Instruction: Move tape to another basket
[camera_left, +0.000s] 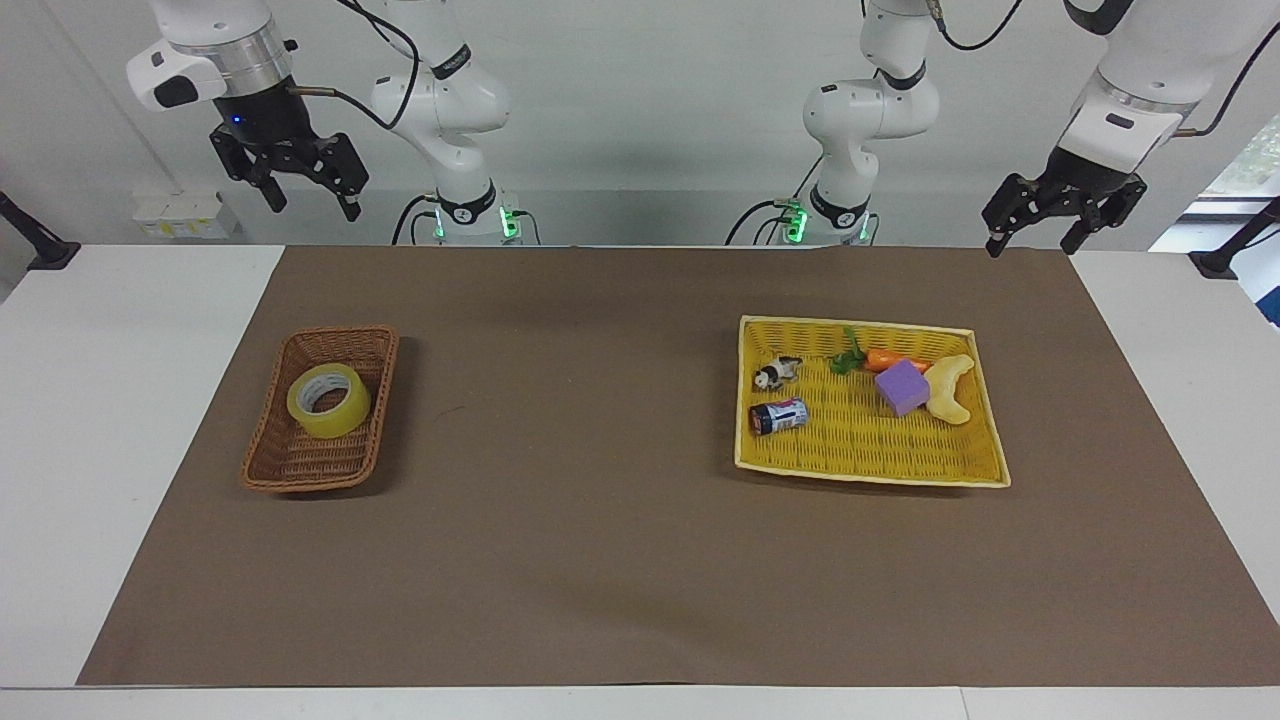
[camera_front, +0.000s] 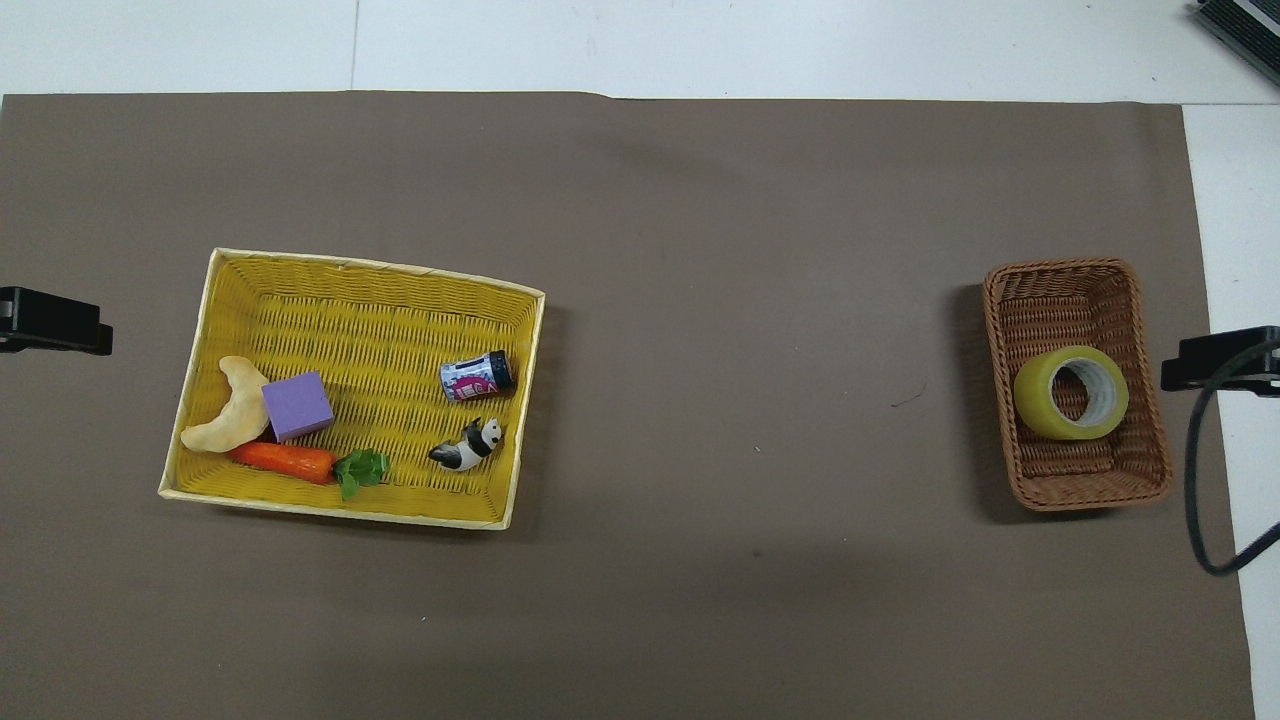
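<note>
The tape (camera_left: 330, 420) lies flat, core hole up, about the middle of the brown wicker basket (camera_left: 300, 482), which sits at nine o'clock on the brown mat (camera_left: 580, 450) in the facing view, toward the right arm's end of the table; the larger yellow basket (camera_left: 870, 465), at three o'clock on the mat, holds a purple cube (camera_left: 902, 387) and a few small toys, and no tape.

The right gripper (camera_left: 312, 205) hangs high at about eleven o'clock from the wicker basket, over the table's edge by the robots; its fingers are spread wide with nothing between them. The left gripper (camera_left: 1030, 242) waits high at about one o'clock from the yellow basket, fingers likewise apart and empty.

With the roll inside the wicker basket and both grippers clear of it, the move looks finished, and the step in hand is most likely a clean retreat. To do that well, the right arm should stay above the basket's rim height and travel toward its own base, not across the basket, so that neither a finger nor the trailing cable catches the light wicker and drags it; the fingers are best left apart; the left arm need do nothing.
</note>
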